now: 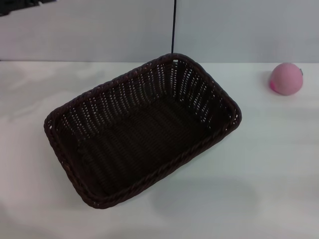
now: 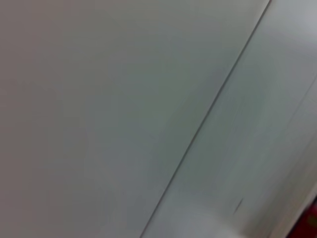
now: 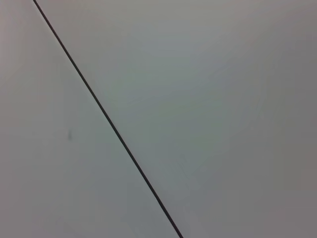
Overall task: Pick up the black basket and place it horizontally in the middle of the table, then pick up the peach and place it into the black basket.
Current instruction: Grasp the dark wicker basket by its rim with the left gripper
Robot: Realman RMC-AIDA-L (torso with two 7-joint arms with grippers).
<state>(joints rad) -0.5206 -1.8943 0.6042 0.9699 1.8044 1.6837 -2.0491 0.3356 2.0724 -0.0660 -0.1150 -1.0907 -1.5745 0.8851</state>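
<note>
Head view: peach (image 1: 286,78) right of black basket (image 1: 142,129).

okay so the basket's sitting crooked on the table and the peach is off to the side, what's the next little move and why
Probably bring a gripper down to the braided rim of the black basket to grasp it. The basket lies diagonally on the table, not horizontal, and is empty, so it likely needs straightening first. The peach rests apart near the far right edge. Only part of the left gripper appears, in the head view.

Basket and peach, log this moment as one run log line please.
basket: on table, skewed diagonally, empty | peach: on table, far right of basket, apart | end effectors: left partly in view, right not | placing: not yet done
</note>
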